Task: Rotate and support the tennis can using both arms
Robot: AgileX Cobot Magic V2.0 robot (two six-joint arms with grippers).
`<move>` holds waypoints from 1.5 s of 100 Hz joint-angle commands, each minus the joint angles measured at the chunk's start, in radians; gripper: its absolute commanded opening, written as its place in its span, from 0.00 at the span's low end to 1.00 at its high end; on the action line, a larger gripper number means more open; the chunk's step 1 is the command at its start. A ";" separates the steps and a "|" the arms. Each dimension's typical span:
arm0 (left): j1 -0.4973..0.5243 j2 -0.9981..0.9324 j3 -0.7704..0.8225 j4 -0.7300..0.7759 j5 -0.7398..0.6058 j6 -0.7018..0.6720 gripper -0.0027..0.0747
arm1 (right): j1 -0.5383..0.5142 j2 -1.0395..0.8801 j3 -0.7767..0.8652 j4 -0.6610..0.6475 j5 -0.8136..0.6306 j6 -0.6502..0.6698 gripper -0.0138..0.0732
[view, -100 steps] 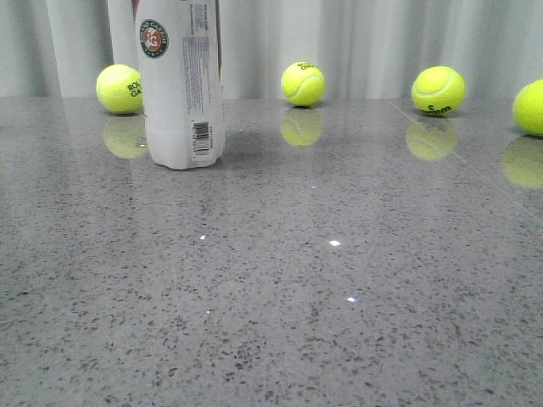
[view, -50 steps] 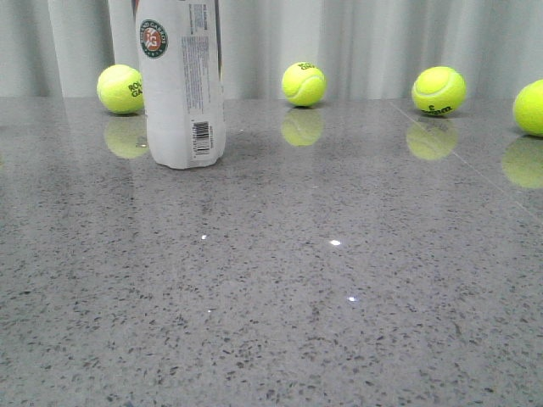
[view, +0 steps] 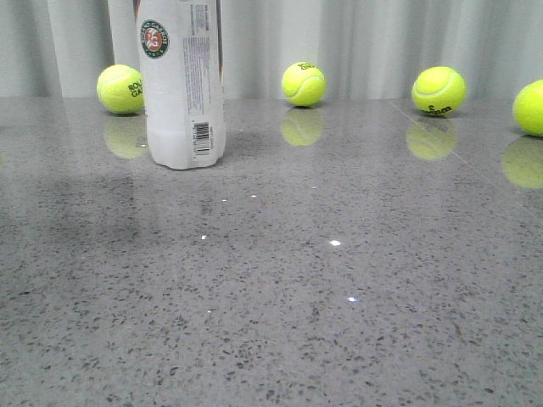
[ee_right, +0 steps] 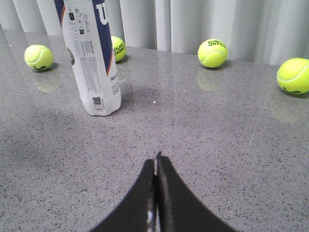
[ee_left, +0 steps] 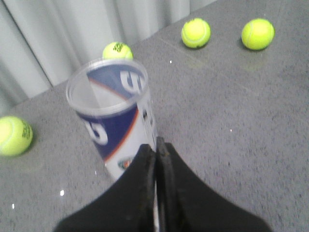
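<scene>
The tennis can (view: 181, 85) stands upright at the back left of the grey table, white label with round red-green logo and barcode facing me. It also shows in the left wrist view (ee_left: 116, 116), open end up and empty, and in the right wrist view (ee_right: 91, 58). My left gripper (ee_left: 157, 145) is shut and empty, above and just short of the can. My right gripper (ee_right: 156, 162) is shut and empty, over bare table well short of the can. Neither gripper shows in the front view.
Several yellow-green tennis balls lie along the back of the table: one beside the can (view: 120, 88), one at centre (view: 303, 83), two at right (view: 438, 90) (view: 530, 107). A pale curtain (view: 373, 42) hangs behind. The speckled table (view: 280, 297) stretches forward.
The can and balls have not moved. A faint shadow has spread over the table at the left front of the can.
</scene>
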 commanded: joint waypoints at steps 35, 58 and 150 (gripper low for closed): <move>0.160 -0.349 0.360 0.054 -0.141 -0.114 0.01 | -0.002 0.002 -0.026 -0.004 -0.071 -0.003 0.09; 0.300 -0.533 0.537 0.067 -0.267 -0.114 0.01 | -0.002 0.002 -0.026 -0.004 -0.071 -0.003 0.09; 0.545 -1.098 1.173 0.122 -0.564 -0.188 0.01 | -0.002 0.003 -0.026 -0.004 -0.068 -0.003 0.09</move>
